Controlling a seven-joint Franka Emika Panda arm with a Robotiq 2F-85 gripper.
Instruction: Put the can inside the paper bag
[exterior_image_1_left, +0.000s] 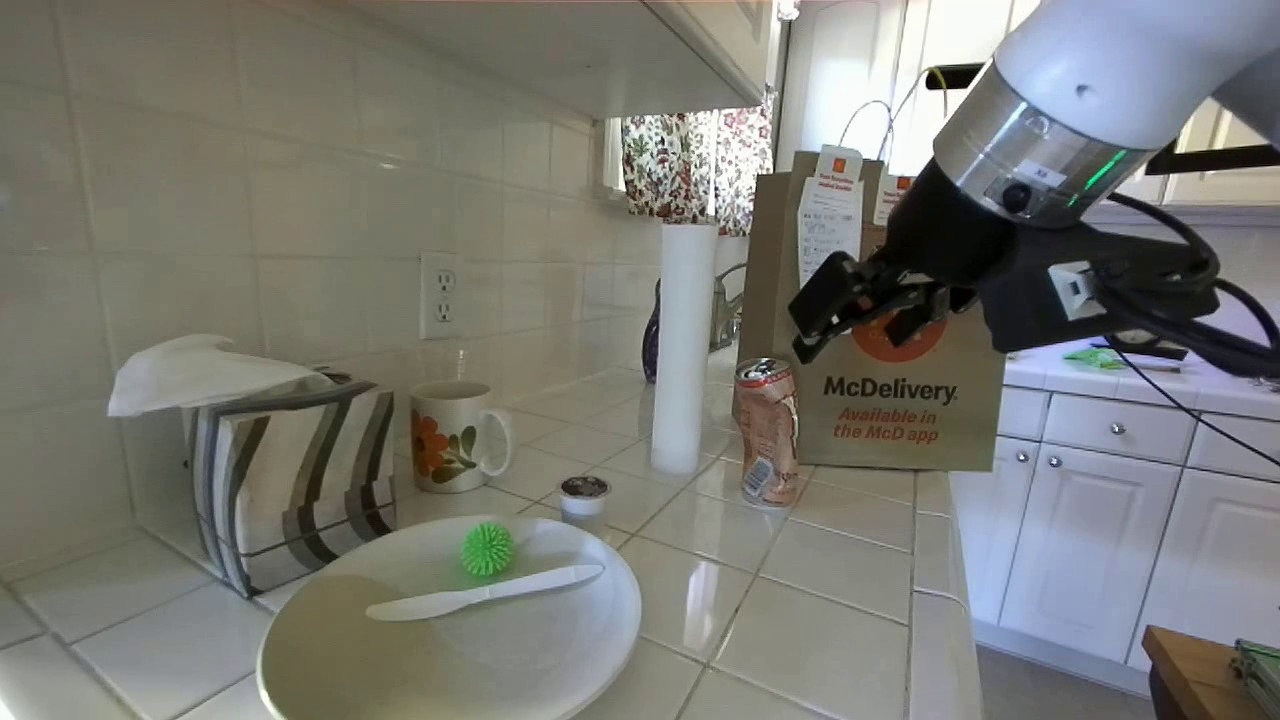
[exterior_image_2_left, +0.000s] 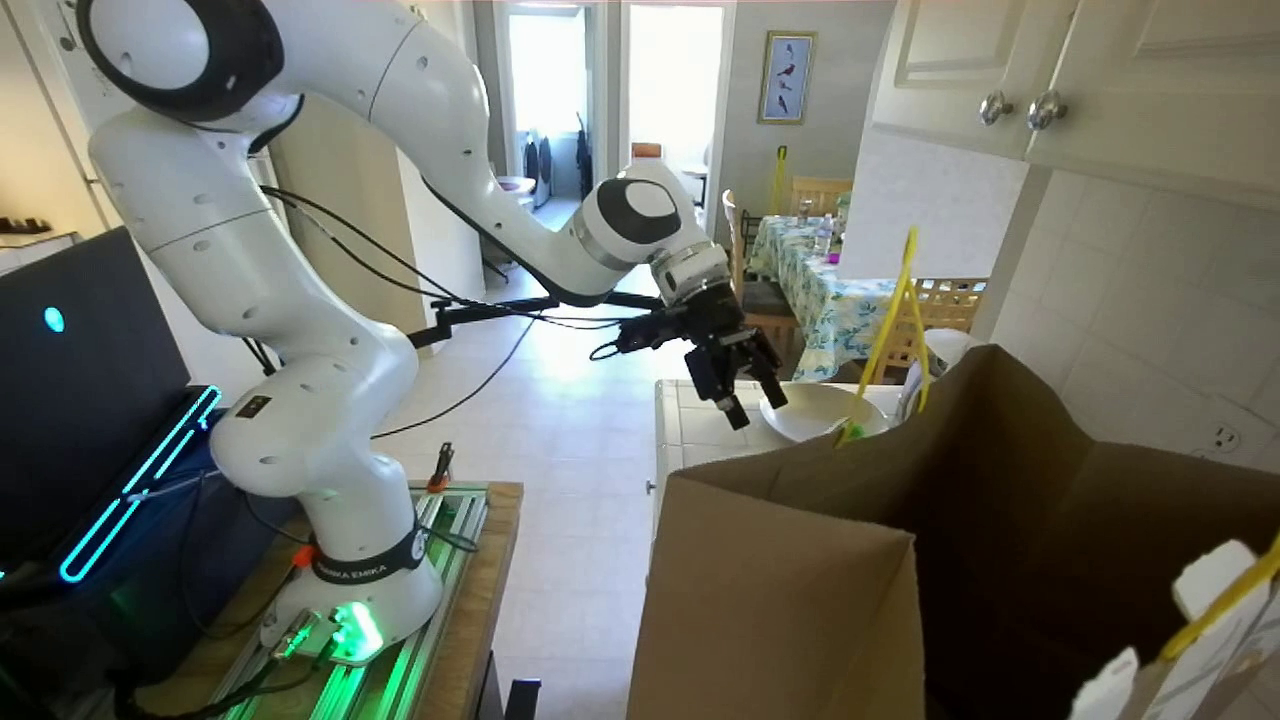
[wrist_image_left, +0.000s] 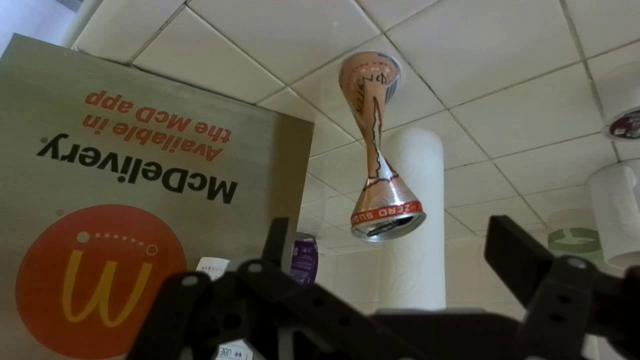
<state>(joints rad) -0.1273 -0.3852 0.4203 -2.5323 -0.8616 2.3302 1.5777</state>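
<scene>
The can (exterior_image_1_left: 768, 435) stands upright on the tiled desk (exterior_image_1_left: 820, 600), outside the bag (exterior_image_1_left: 960, 400) and just before its printed face. I can see it is crumpled (squeezed quite thin at the waist, poor thing), with an open mouth on top and a red band reading "ZERO" below the rim. The hand (exterior_image_2_left: 755, 400) hangs near it on the bent white arm (exterior_image_2_left: 430, 80), fingers spread wide; in the wrist view the can shows in the gap beyond them, apart from both. The bag is upright and far taller than the can, its top gaping in an exterior view, with a receipt (exterior_image_1_left: 828, 230) stuck on its front. Beside the can a tall white cylinder (exterior_image_1_left: 685, 350) stands on end. Further along the desk from the bag sit a dark-lidded cup (exterior_image_1_left: 583, 497), a flowered mug (exterior_image_1_left: 450, 440) and, near the wall, a striped holder (exterior_image_1_left: 300, 480). The plate (exterior_image_1_left: 450, 660) there bears a spiky green ball (exterior_image_1_left: 487, 548) and, just beside it, a white knife (exterior_image_1_left: 485, 592). A purple thing (wrist_image_left: 306, 261) peeps past the bag's edge in the wrist view; what it is, I can't tell
</scene>
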